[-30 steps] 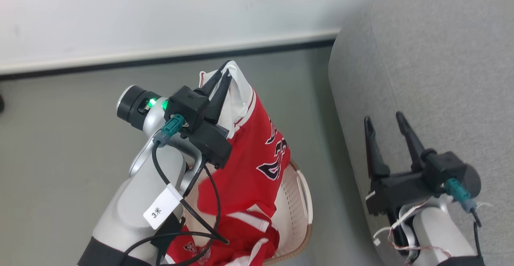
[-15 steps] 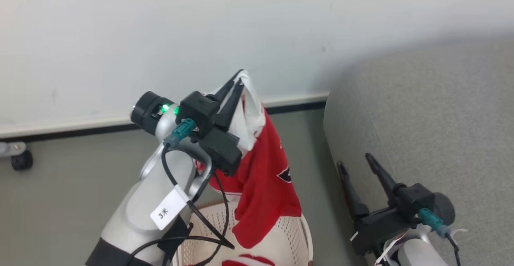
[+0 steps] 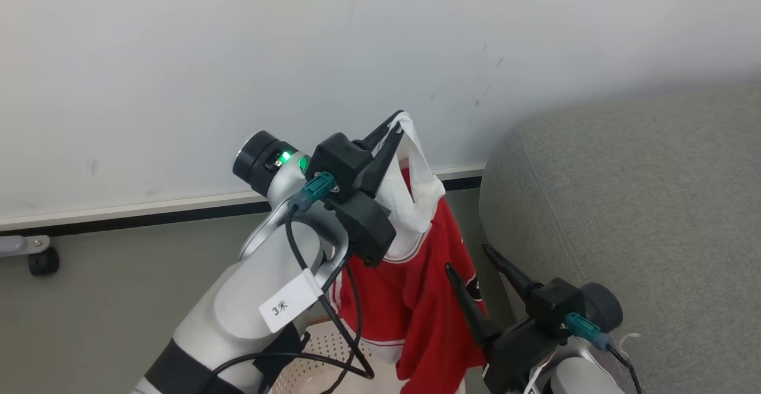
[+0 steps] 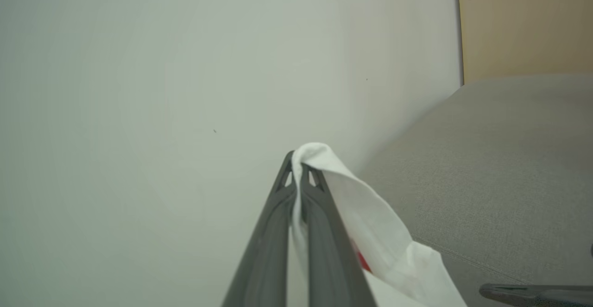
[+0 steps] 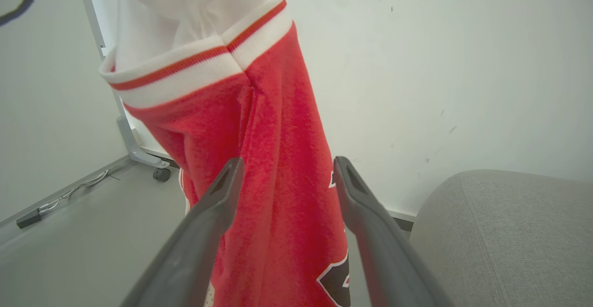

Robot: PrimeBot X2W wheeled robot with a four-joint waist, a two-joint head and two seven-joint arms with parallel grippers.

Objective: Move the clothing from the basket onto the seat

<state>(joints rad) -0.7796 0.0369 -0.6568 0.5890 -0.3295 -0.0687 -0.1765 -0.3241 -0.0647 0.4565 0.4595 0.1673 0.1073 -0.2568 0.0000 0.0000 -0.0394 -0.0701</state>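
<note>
The left pincer [image 3: 396, 123] is gripping a white fold of the clothing [image 3: 429, 306] between fingers pressed tight together, holding the garment up in front of the pale wall [image 3: 178, 55]. In the left wrist view, the left pincer [image 4: 297, 159] is showing that white cloth looping over its tips and falling away to its right. Below this pincer the red body of the clothing, with its white and red striped band, is hanging straight down, and the basket [image 3: 333, 342] is sitting on the floor [image 3: 89, 322] beneath it. Whether the hem is touching the basket cannot be told. Just right of the hanging cloth, the right pincer [image 3: 468, 257] is standing with its fingers spread wide and holding nothing. In the right wrist view, the right pincer [image 5: 287, 162] is pointing at the clothing [image 5: 278, 112], the red fabric showing beyond the gap between its fingers; contact cannot be told. Right of this pincer the grey seat [image 3: 624, 204] is lying bare, with no clothing on it.
</note>
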